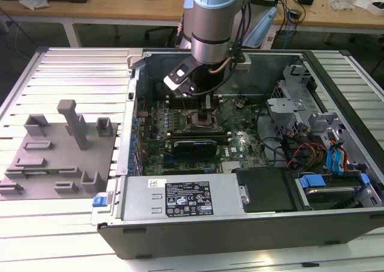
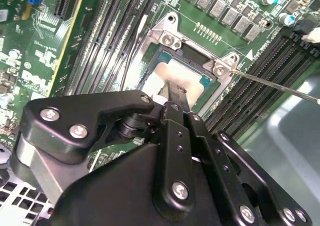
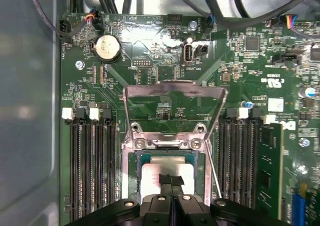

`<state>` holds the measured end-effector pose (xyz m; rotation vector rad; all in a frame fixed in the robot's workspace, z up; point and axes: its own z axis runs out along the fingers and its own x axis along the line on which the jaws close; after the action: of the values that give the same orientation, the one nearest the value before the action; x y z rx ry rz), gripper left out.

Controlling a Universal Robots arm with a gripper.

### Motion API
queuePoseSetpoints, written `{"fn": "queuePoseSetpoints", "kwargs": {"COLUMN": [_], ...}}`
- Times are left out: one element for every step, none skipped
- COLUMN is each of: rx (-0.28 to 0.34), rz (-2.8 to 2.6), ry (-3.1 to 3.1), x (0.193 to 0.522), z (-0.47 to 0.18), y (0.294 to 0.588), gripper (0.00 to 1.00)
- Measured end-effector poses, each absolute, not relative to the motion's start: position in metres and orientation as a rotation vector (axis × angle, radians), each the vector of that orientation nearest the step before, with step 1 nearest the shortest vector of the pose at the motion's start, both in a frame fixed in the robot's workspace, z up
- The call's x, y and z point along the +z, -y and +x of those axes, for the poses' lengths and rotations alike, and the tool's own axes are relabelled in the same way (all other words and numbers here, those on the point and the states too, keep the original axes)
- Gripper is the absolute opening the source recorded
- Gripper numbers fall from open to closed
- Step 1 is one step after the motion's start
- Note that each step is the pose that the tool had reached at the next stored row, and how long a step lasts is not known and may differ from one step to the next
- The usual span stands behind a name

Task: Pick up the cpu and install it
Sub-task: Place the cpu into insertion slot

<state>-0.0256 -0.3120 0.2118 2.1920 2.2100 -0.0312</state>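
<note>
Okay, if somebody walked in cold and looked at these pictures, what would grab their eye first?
Probably the big robot arm reaching down into the open computer case in the exterior view. In the first wrist view its shut gripper sits over the silvery cpu, which lies in the motherboard socket with the metal retention frame flipped open. On the exterior view's left, grey fixture blocks stand beside the case.

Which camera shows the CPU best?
The first wrist view: the square silvery cpu sits head-on in its socket. The second wrist view shows it slanted behind the pincer; the exterior view, too small to tell.
</note>
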Motion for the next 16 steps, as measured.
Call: {"fn": "queuePoseSetpoints", "kwargs": {"rx": [-0.031, -0.032, -0.032, -0.031, -0.031, -0.032, -0.032, -0.031, -0.031, -0.031, -0.031, -0.031, -0.032, -0.031, -0.031, -0.032], "rz": [2.192, 2.192, 2.192, 2.192, 2.192, 2.192, 2.192, 2.192, 2.192, 2.192, 2.192, 2.192, 2.192, 2.192, 2.192, 2.192], "ry": [-2.21, -2.21, -2.21, -2.21, -2.21, -2.21, -2.21, -2.21, -2.21, -2.21, -2.21, -2.21, -2.21, -2.21, -2.21, -2.21], "x": [0.213, 0.215, 0.217, 0.221, 0.224, 0.227, 0.235, 0.255, 0.256, 0.256, 0.256, 0.256, 0.256, 0.256, 0.256, 0.256], "z": [-0.026, -0.026, -0.026, -0.026, -0.026, -0.026, -0.026, -0.026, -0.026, -0.026, -0.026, -0.026, -0.026, -0.026, -0.026, -0.026], "y": [0.312, 0.312, 0.312, 0.312, 0.312, 0.312, 0.312, 0.312, 0.312, 0.312, 0.312, 0.312, 0.312, 0.312, 0.312, 0.312], "gripper": [0.11, 0.11, 0.11, 0.11, 0.11, 0.11, 0.11, 0.11, 0.11, 0.11, 0.11, 0.11, 0.11, 0.11, 0.11, 0.11]}}
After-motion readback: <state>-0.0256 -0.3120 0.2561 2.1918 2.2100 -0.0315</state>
